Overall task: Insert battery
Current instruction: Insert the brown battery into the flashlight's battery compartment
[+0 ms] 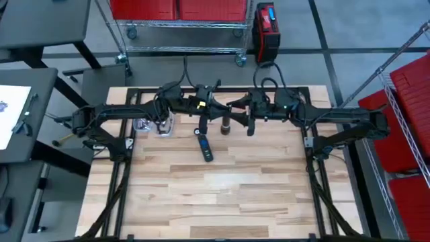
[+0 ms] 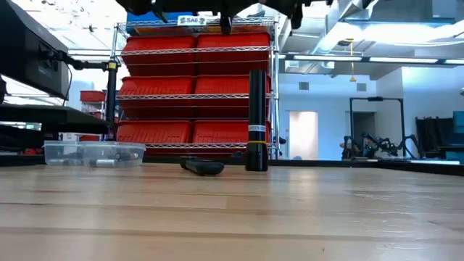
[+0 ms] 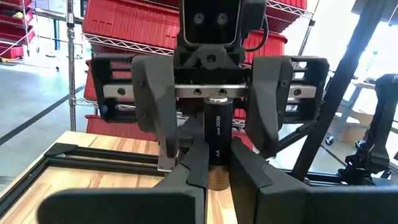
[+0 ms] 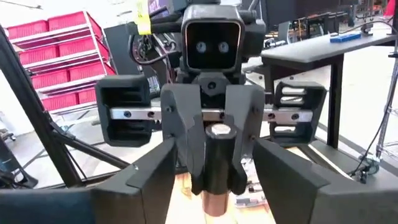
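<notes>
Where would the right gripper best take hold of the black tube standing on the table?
Grip the black tube at mid barrel, level from the right arm's side, with the open right gripper. It stands upright and slender, so a side grip likely steadies it and leaves its top free for the battery in the left gripper.

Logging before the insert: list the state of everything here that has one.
left gripper: shut on the battery
battery: held, off the table
right gripper: open, empty
flashlight tube: standing upright, unheld
cap: lying on the table, off the tube
clear box: holds small parts
</notes>
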Action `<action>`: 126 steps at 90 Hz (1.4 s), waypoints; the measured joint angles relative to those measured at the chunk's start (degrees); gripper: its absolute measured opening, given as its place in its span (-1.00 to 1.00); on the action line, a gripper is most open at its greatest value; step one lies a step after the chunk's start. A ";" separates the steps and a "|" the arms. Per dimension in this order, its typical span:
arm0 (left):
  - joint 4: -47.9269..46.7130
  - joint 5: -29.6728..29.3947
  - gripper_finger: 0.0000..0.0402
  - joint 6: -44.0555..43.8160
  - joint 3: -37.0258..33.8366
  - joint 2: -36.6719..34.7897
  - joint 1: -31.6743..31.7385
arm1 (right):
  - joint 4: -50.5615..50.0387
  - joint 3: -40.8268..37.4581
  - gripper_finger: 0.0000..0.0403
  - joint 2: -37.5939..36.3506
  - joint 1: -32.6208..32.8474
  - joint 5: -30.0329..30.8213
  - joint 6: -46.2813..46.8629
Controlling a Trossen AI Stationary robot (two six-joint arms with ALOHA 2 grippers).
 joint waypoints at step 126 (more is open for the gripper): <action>-13.43 13.28 -0.55 -9.87 -0.05 -6.97 8.23 | 1.25 0.04 -0.80 -0.24 -4.66 -0.76 -3.86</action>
